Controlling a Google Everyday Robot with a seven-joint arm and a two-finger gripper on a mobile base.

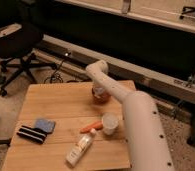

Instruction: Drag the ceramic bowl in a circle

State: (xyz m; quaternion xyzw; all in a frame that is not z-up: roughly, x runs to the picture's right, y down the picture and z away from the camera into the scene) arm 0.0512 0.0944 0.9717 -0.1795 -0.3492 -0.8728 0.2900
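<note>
Left to right on the wooden worktop point(56, 102): black striped item point(31, 134) near the left edge, toward the front-left corner, with a blue-grey sponge-like pad point(44, 124) touching its far side. Pale bottle point(81, 148) lies on its side near the front edge, cap pointing toward the middle; there's a label but no text is legible. Thin orange carrot point(92, 126) lies just beyond the bottle's cap, and the small white cup point(110, 123) stands upright right beside the carrot's right end.

ceramic bowl point(101, 95), glossy orange-red, sits near the back edge, right of centre, well apart from the cup.

White arm point(136, 122) comes in over the front-right corner, covering the right edge, bends at the elbow past the back edge and drops onto the bowl. gripper point(99, 91) is at the bowl's rim, mostly hidden behind the wrist – can't tell how the end effector stands or whether it grips the bowl

Off the table: black office chair point(21, 50) beyond the back-left corner
</note>
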